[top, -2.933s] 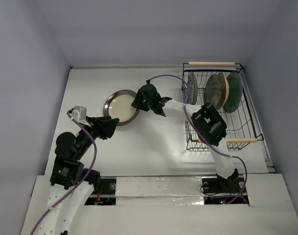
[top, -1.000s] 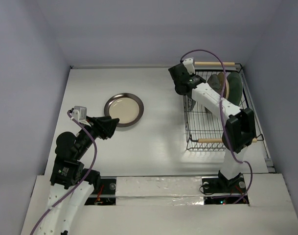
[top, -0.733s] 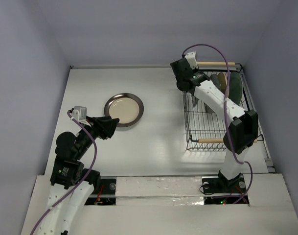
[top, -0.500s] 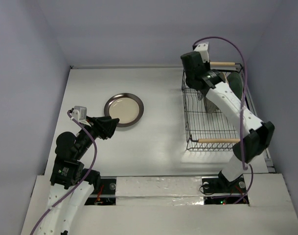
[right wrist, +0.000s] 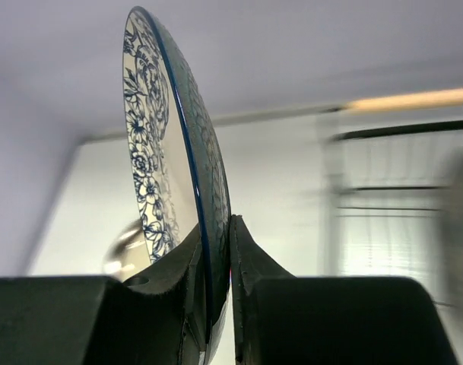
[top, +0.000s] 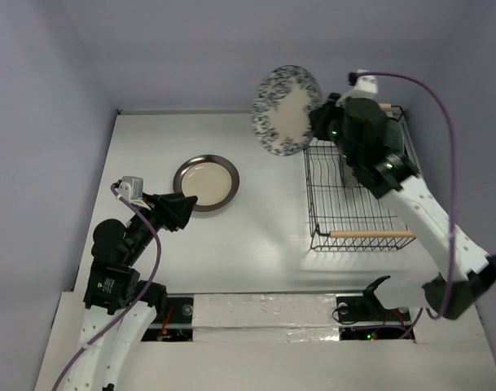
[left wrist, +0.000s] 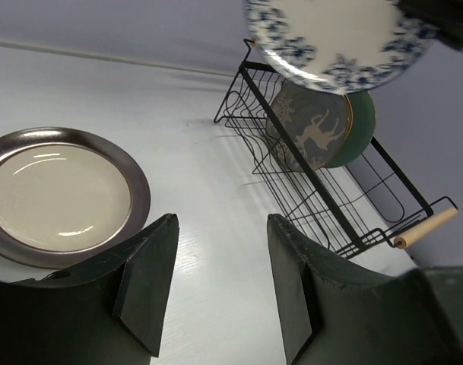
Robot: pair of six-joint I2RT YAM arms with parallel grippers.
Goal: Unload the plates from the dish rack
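Observation:
My right gripper (top: 319, 116) is shut on the rim of the blue-white floral plate (top: 286, 110) and holds it on edge, high above the far left corner of the black wire dish rack (top: 374, 234). In the right wrist view the plate (right wrist: 163, 152) is pinched between the fingers (right wrist: 216, 224). The left wrist view shows the grey reindeer plate (left wrist: 315, 137) and the teal plate (left wrist: 360, 122) standing in the rack (left wrist: 330, 220). The dark-rimmed cream plate (top: 205, 182) lies flat on the table. My left gripper (top: 185, 210) is open and empty near it.
The white table (top: 264, 220) is walled at the back and both sides. The rack's near wooden handle (left wrist: 425, 228) runs along its front edge. My right arm (top: 427, 212) stretches over the rack and hides most of its plates from above.
My right gripper left the cream plate on the table, swung to the rack's far end, closed on the floral plate and lifted it up out of the rack. The left arm has not moved.

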